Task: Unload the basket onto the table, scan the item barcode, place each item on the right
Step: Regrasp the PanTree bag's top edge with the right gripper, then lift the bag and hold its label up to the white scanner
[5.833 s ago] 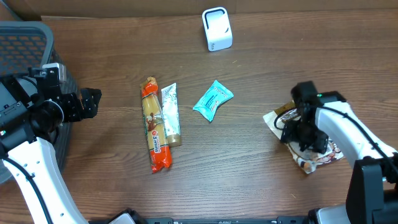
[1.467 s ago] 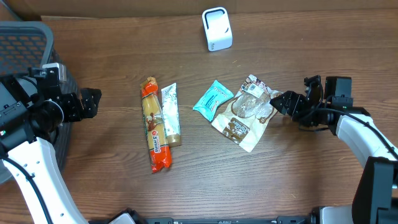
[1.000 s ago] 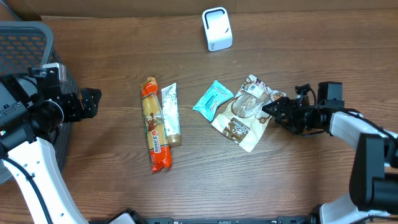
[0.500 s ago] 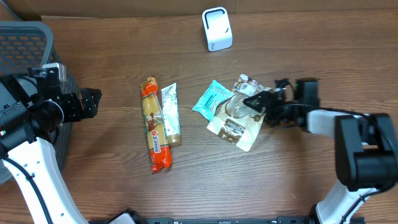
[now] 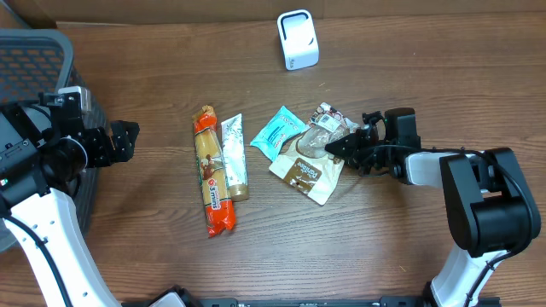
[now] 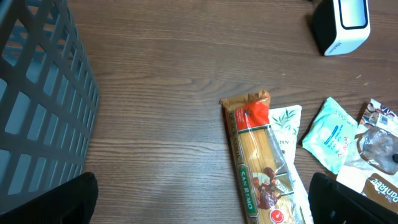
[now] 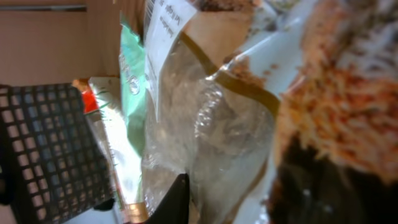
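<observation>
The item, a brown and clear snack bag [image 5: 307,157], lies in the middle of the table, its left edge against a teal packet [image 5: 277,132]. My right gripper [image 5: 338,147] lies low at the bag's right edge, shut on it. In the right wrist view the crinkled bag [image 7: 217,118] fills the frame and one dark finger [image 7: 178,200] presses into its film. The white scanner [image 5: 297,39] stands at the back. My left gripper [image 5: 122,141] hovers far left, open, with nothing between its fingers [image 6: 81,200].
A long spaghetti pack [image 5: 212,170] and a white-green packet [image 5: 234,156] lie side by side left of centre. A dark mesh basket [image 5: 34,51] stands at the far left beside my left arm. The left wrist view shows the scanner [image 6: 346,22] at top right.
My right gripper slid left along the table and shut on the bag's edge. The bag shifted left against the teal packet. The left arm has not moved.
</observation>
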Available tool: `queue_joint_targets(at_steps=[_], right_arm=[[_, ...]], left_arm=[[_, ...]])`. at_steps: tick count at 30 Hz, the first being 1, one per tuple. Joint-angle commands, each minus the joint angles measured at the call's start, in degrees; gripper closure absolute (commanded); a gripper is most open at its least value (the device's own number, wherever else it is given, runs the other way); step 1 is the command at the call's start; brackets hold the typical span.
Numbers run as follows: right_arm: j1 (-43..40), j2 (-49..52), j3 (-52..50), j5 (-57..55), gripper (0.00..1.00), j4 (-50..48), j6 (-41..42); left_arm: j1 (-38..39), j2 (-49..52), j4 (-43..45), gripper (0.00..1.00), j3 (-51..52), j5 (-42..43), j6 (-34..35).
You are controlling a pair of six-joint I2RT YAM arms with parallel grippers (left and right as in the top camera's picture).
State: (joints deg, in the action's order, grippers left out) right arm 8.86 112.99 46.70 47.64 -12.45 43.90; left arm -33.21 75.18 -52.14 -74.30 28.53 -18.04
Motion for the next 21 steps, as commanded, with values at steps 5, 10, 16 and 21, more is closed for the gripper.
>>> queue_joint_targets(at_steps=[5, 10, 16, 21], right_arm=[[-0.9, -2.8, 6.8, 15.2, 0.96, 9.6, -10.5], [-0.7, -9.8, 12.1, 16.6, 0.96, 28.7, -31.9], [-0.8, -19.3, 20.2, 11.4, 0.96, 49.3, -48.1], [-0.7, -24.5, 31.2, 11.4, 0.96, 62.6, -55.1]], left_arm=[[-0.1, 0.2, 0.1, 0.01, 0.0, 0.9, -0.8], [-0.1, 0.2, 0.1, 0.00, 0.0, 0.9, -0.8], [-0.1, 0.2, 0.1, 0.00, 0.0, 0.9, -0.8], [-0.2, 0.2, 0.1, 0.00, 0.0, 0.9, -0.8]])
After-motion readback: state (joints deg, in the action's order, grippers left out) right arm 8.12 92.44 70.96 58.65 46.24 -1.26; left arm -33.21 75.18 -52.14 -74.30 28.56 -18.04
